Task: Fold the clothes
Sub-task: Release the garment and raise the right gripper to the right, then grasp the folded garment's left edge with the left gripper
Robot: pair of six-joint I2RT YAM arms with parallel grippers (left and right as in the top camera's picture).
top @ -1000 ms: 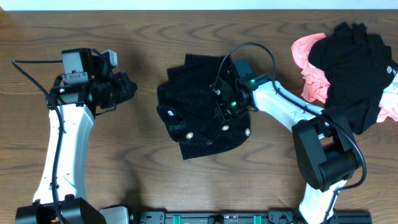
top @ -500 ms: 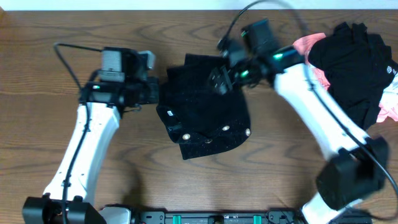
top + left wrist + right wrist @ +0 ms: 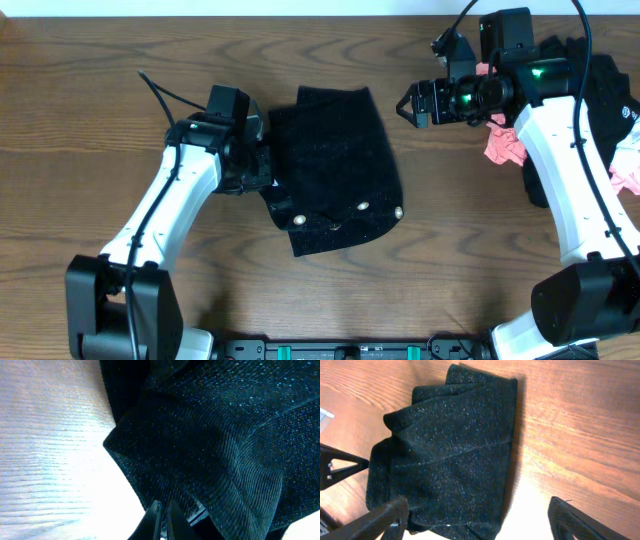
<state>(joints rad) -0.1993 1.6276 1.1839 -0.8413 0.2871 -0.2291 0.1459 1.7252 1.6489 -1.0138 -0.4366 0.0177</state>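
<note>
- Both fingers of my left gripper (image 3: 162, 512) are together at the left edge of the black garment (image 3: 335, 160) lying mid table (image 3: 120, 60) (pinching? dunno).
- My right gripper (image 3: 416, 103) is spread wide, near its right side.

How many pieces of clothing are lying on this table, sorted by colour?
Black: 2, the sparkly black garment spread mid-table and the plain black garment in the pile at the far right.
Pink: 1, the pink garment in that same pile, as far as shows.
Total: 3
</note>
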